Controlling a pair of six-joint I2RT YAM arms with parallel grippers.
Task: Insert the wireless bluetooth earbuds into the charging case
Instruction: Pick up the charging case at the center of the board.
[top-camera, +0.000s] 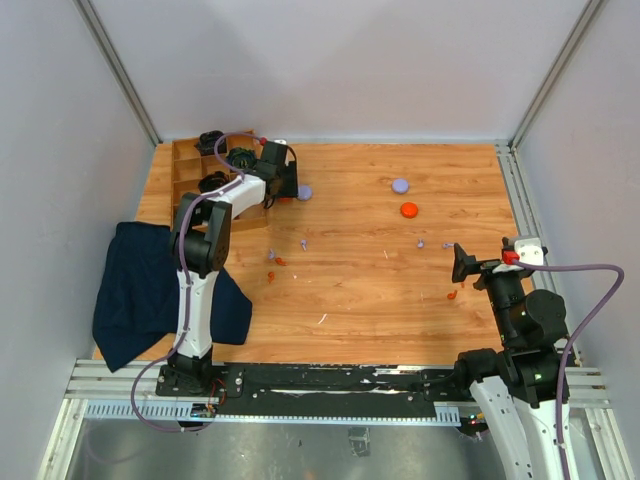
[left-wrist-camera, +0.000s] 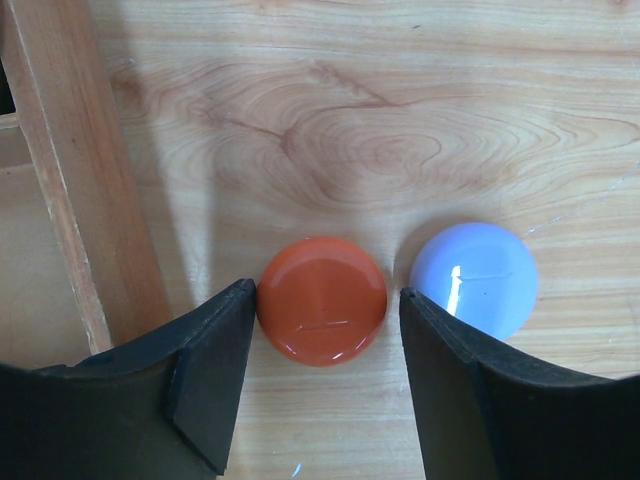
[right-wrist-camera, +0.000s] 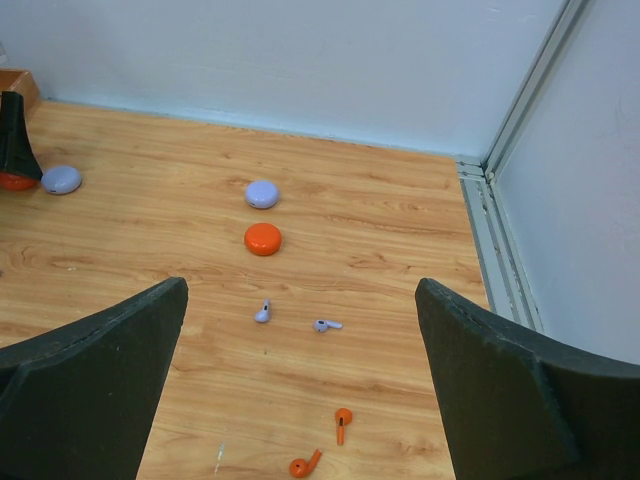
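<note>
My left gripper (left-wrist-camera: 325, 300) is open and low over the table, straddling a round orange-red charging case (left-wrist-camera: 322, 300). The left finger touches the case; a thin gap remains at the right finger. A lavender case (left-wrist-camera: 475, 278) lies just outside the right finger. In the top view this gripper (top-camera: 287, 185) sits beside the lavender case (top-camera: 304, 192). My right gripper (right-wrist-camera: 300, 290) is wide open and empty. Ahead of it lie two lavender earbuds (right-wrist-camera: 262, 313) (right-wrist-camera: 325, 325) and two orange earbuds (right-wrist-camera: 342, 420) (right-wrist-camera: 305, 464). More earbuds (top-camera: 275, 260) lie left of centre.
A second lavender case (top-camera: 400, 185) and orange case (top-camera: 409, 209) sit at the back right. A wooden compartment box (top-camera: 190, 175) holding black coiled bundles stands at the back left, its wall (left-wrist-camera: 75, 180) close to my left finger. A dark blue cloth (top-camera: 140, 290) covers the left edge.
</note>
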